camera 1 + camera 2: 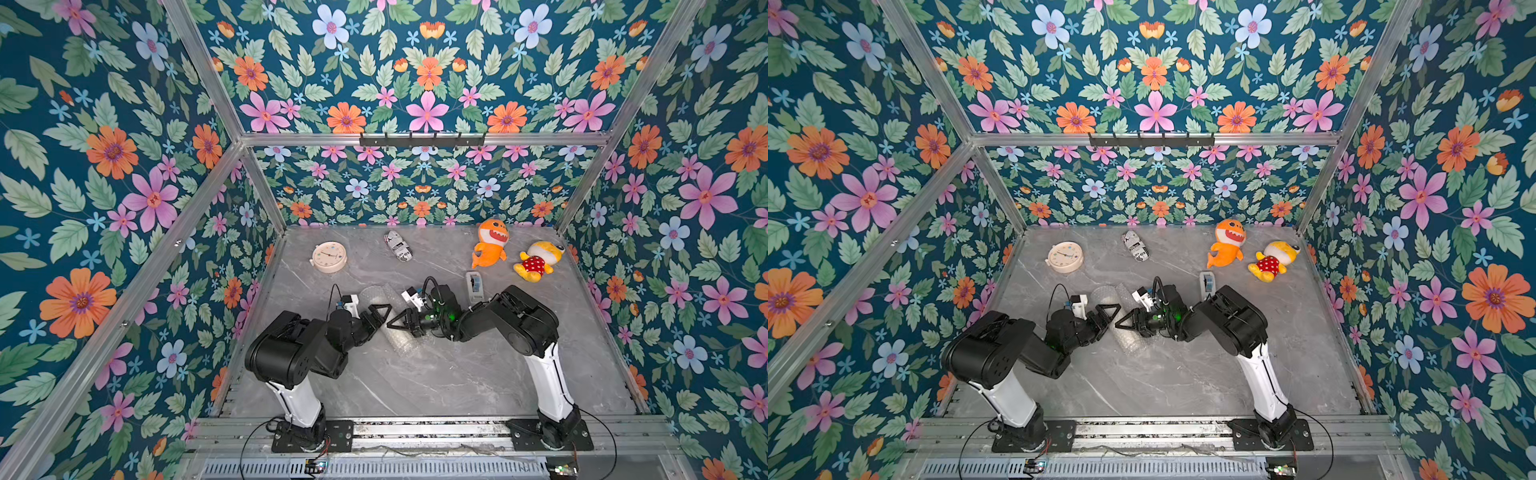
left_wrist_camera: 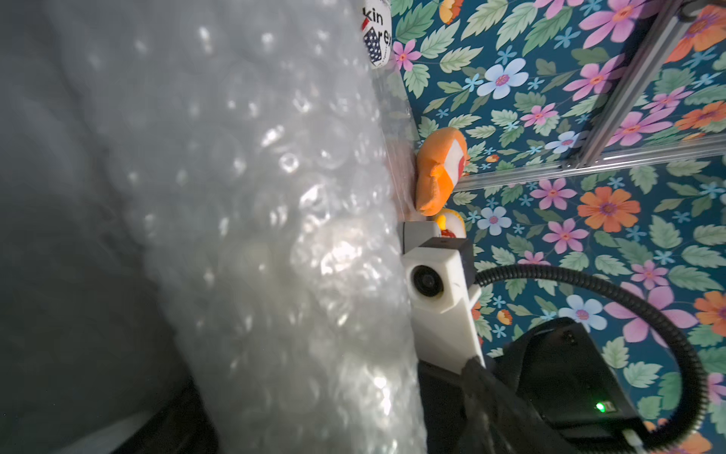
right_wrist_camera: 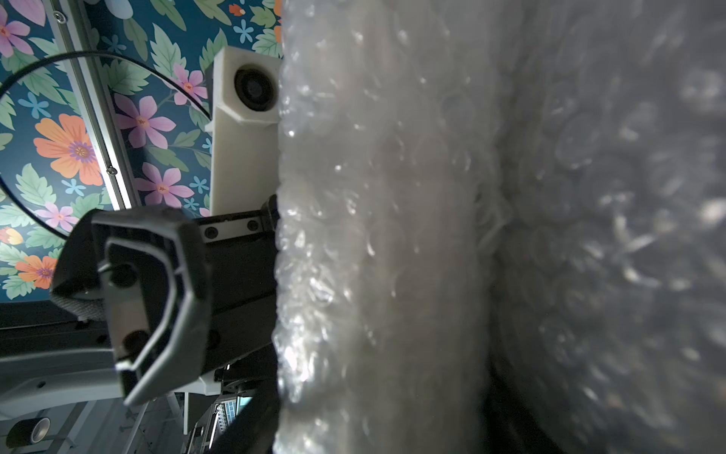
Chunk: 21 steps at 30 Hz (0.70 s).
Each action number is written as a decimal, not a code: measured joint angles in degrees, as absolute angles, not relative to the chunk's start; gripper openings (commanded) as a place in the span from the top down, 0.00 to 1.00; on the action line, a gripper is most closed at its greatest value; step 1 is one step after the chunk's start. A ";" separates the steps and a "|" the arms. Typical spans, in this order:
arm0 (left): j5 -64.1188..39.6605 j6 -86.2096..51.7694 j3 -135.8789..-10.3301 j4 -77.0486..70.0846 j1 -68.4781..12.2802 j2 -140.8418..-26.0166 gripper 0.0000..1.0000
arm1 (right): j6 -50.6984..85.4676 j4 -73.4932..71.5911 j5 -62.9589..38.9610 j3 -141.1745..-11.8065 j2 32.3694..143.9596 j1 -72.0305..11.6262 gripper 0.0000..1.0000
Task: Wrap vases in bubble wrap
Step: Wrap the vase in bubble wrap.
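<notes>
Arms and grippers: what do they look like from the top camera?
Both alike: the left arm and right arm have black joint housings, a white lower link and black base plates. The left gripper and right gripper are black with triangular open-frame fingers. Each wrist carries a white camera block and a looped black cable; the right shows a green light.

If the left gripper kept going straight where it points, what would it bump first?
Probably the bubble wrap. The left gripper points at that roll, which fills its wrist view. The right gripper sits just beyond it. Depth is hard to judge.
</notes>
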State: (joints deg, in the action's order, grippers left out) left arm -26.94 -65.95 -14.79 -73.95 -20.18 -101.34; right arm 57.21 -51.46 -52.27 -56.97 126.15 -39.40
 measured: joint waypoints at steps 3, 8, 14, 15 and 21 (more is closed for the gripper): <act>-26.96 -67.88 -15.11 -79.77 -20.45 -104.79 0.07 | 58.89 -54.52 -52.27 -56.71 126.96 -39.44 0.54; -26.79 -70.13 -15.57 -86.30 -20.84 -108.66 0.09 | 61.98 -60.45 -52.38 -56.36 128.46 -39.44 0.54; -26.85 -70.35 -16.23 -87.29 -21.10 -109.69 0.00 | 62.35 -62.48 -51.92 -55.59 128.35 -39.53 0.57; -26.98 -70.54 -16.29 -87.90 -21.12 -109.75 0.00 | 62.35 -62.83 -51.75 -55.40 128.25 -39.53 0.58; -27.27 -71.16 -16.32 -91.26 -21.41 -111.33 0.02 | 62.61 -64.51 -50.94 -54.70 128.07 -39.57 0.59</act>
